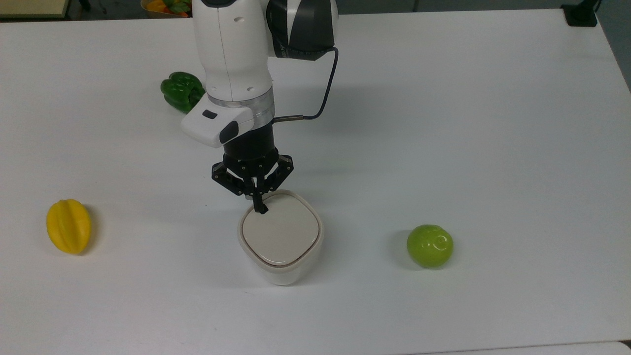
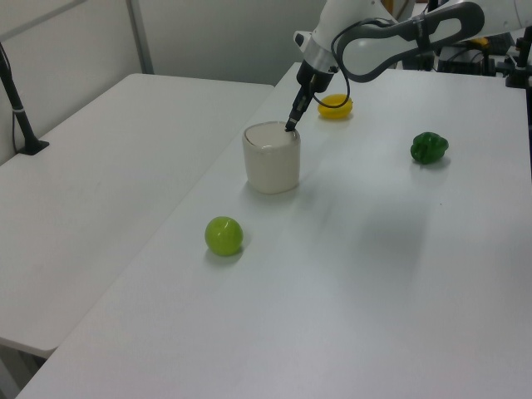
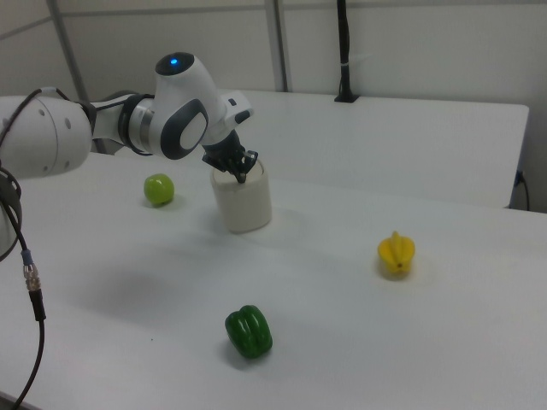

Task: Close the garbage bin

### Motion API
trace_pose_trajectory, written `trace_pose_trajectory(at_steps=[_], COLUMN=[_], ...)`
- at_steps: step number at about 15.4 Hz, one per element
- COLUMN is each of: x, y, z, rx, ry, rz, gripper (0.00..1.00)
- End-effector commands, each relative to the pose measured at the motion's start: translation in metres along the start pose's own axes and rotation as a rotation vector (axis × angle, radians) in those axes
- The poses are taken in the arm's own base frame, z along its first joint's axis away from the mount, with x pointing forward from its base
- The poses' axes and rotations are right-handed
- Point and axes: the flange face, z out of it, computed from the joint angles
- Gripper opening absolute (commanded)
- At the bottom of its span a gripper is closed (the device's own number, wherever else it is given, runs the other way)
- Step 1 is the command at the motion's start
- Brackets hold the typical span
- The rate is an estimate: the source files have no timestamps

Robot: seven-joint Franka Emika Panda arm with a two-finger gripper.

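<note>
Fingers of the gripper (image 1: pixel 259 207) are pressed together with nothing between them, their tip touching the far edge of the bin's lid (image 1: pixel 281 235), which lies flat and flush in the rim. Directly under the gripper, the bin (image 1: pixel 282 266) stands upright on the table (image 1: pixel 443 123); in the top view the starfruit (image 1: pixel 68 226) lies well off to the gripper's left, the lime (image 1: pixel 430 245) well off to its right, and the pepper (image 1: pixel 181 90) behind it, beside the arm (image 1: pixel 236 59).
</note>
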Motion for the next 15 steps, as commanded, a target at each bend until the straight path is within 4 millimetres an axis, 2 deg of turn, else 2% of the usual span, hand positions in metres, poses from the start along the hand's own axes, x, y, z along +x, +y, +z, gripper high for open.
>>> trace_pose_trajectory(at_steps=[1,3,5,8,9,10,13,15], x=[-0.009,-0.014,-0.021,-0.042,-0.047,-0.053,-0.068,-0.074], y=[-0.006,0.002,0.015,0.025,0.032,0.037,0.051,0.053], z=[-0.003,-0.028,-0.064,-0.11,-0.126,-0.139,-0.176,-0.204], rx=[0.034,0.051,0.067,0.096,0.103,0.111,0.129,0.093], ry=[-0.049,-0.116,-0.191,-0.356,-0.381,-0.402,-0.454,-0.477], rz=[0.022,0.038,0.064,0.098,0.11,0.123,0.17,0.288], gripper=[0.0,0.01,0.14,0.34,0.74,1.0,1.0,1.0])
